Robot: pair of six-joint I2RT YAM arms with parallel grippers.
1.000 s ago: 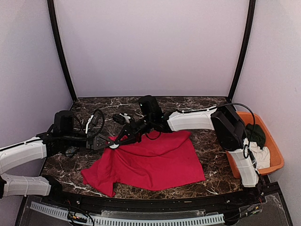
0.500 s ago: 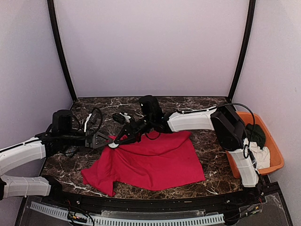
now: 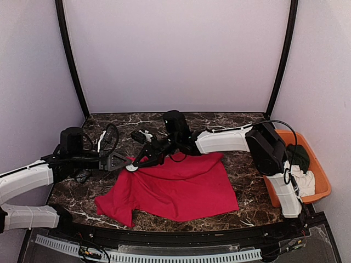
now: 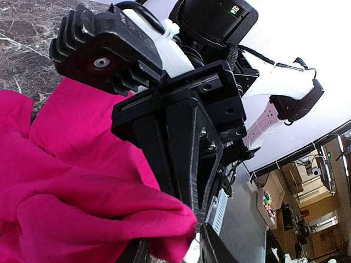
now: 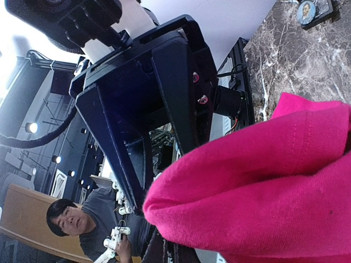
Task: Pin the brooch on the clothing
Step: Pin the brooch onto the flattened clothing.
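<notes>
Dark marble counter [image 3: 247, 164] under pale walls, and the red shirt [image 3: 175, 189] lies spread across the middle of it, mostly flat. Everything else I place from that shirt. An orange bin [image 3: 322, 176] sits well off its right side.

Both my arms meet at the shirt's far left corner, where the cloth is drawn up off the counter into a small peak. My right gripper [image 3: 141, 160] is closed on a fold of that corner; its wrist camera shows the red hem bunched right at its fingertips. My left gripper [image 3: 125, 163] faces it from the shirt's left edge, jaws partly apart with red cloth bulging between them. I cannot tell whether it grips that cloth or only brackets it.

A small white disc [image 3: 131, 168] sits at the raised corner, between the two grippers. I take it for the brooch, though its face and pin are hidden.

My reading: the cloth is gathered and the brooch brought to it. Whether the pin is through and clasped I cannot see, so that check, then letting go, is what remains.
</notes>
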